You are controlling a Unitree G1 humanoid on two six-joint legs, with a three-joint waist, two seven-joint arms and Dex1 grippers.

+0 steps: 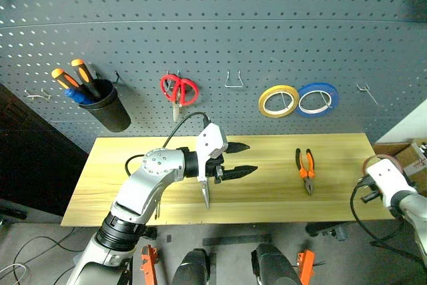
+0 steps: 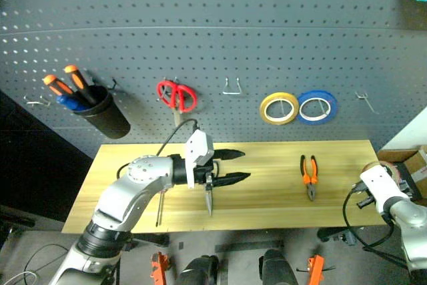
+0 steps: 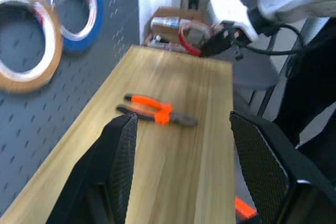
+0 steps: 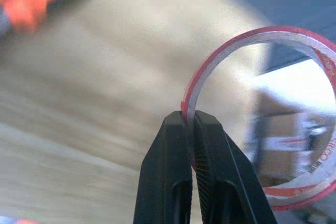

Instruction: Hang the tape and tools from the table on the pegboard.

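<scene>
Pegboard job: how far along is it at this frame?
Done: none of the task's things hangs on the pegboard yet. In hand: the right gripper is shut on the red tape. Left: the pliers on the table, and the scissors by the open left gripper.

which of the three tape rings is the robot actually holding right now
The red tape, pinched by its thin wall in the right end effector. The yellow roll and blue roll hang on the pegboard.

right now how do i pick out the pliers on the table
Find the long yellow wooden table below the grey pegboard. On its right half, below the blue tape roll, lie the pliers: orange-and-black handles, alone on bare wood.
</scene>
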